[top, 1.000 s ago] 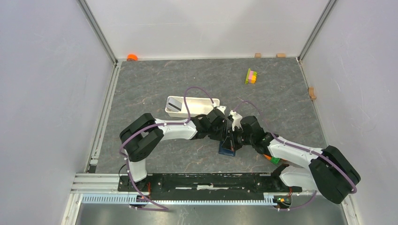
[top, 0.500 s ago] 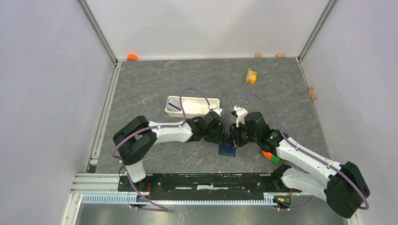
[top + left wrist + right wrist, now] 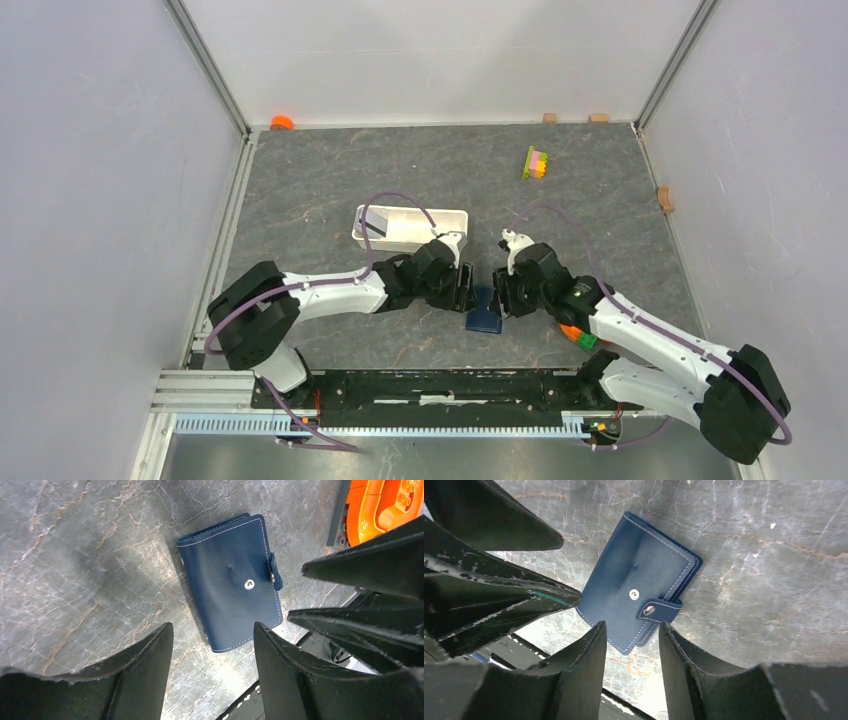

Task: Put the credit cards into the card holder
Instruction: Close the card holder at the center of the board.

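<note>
The card holder (image 3: 484,314) is a dark navy wallet, folded shut and lying flat on the grey mat between my two grippers. It is in the left wrist view as the card holder (image 3: 230,595) and in the right wrist view as the card holder (image 3: 634,587), its strap tab beside a snap stud. My left gripper (image 3: 212,630) hangs open just above its near edge, and my right gripper (image 3: 632,626) is open over the opposite side. Neither touches it. One grey credit card (image 3: 373,222) leans in the left end of the white tray.
The long white tray (image 3: 430,228) stands just behind the left gripper. An orange and green block (image 3: 578,336) lies under the right forearm. A yellow-pink-green block stack (image 3: 537,162) sits far back right, an orange piece (image 3: 282,122) at the back left corner.
Both grippers have opened and drawn apart. The card holder still lies flat on the mat. The left arm has swung back to the left.
</note>
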### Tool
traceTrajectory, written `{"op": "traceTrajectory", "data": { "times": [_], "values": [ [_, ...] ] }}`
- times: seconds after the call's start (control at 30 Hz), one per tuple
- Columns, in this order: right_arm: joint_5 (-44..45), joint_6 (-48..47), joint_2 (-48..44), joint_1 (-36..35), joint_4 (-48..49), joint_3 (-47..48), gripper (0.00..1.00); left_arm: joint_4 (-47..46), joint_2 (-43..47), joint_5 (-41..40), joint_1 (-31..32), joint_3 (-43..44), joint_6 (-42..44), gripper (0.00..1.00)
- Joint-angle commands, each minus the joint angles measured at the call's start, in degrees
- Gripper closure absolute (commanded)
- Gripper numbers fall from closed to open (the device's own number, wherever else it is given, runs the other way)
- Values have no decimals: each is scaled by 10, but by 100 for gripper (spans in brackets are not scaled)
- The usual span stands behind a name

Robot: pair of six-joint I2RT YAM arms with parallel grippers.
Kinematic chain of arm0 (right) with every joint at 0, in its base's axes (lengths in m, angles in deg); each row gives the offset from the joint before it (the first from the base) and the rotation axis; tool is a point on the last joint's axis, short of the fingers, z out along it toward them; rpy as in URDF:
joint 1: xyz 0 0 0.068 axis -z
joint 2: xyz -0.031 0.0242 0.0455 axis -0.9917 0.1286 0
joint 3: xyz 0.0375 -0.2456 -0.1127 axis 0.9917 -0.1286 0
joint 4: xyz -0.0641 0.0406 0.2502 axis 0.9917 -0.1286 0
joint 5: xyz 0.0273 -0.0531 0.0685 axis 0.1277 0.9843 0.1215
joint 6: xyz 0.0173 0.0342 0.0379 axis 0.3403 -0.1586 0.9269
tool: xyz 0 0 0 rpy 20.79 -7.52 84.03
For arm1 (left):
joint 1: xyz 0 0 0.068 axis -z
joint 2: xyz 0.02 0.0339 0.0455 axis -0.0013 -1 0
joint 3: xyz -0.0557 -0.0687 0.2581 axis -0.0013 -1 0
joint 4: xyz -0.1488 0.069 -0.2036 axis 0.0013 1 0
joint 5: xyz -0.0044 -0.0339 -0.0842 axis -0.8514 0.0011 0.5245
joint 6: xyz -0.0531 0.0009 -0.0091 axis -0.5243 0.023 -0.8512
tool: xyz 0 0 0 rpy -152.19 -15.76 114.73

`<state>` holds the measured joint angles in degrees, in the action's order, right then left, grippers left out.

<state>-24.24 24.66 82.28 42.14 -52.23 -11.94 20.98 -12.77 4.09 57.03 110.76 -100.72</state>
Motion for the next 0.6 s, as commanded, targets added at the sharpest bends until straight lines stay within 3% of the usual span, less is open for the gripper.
{"op": "traceTrajectory", "data": {
  "times": [0.0, 0.2, 0.57],
  "values": [
    [40, 43, 20, -29, 1, 27, 53, -58, -23, 34, 0, -9, -20, 34],
    [120, 69, 34, -49, -36, 48, 59, -75, -43, 21, 1, -19, -15, 36],
    [117, 81, 67, -64, -13, 55, 63, -108, -74, 26, 1, -26, -15, 39]
  ]
}}
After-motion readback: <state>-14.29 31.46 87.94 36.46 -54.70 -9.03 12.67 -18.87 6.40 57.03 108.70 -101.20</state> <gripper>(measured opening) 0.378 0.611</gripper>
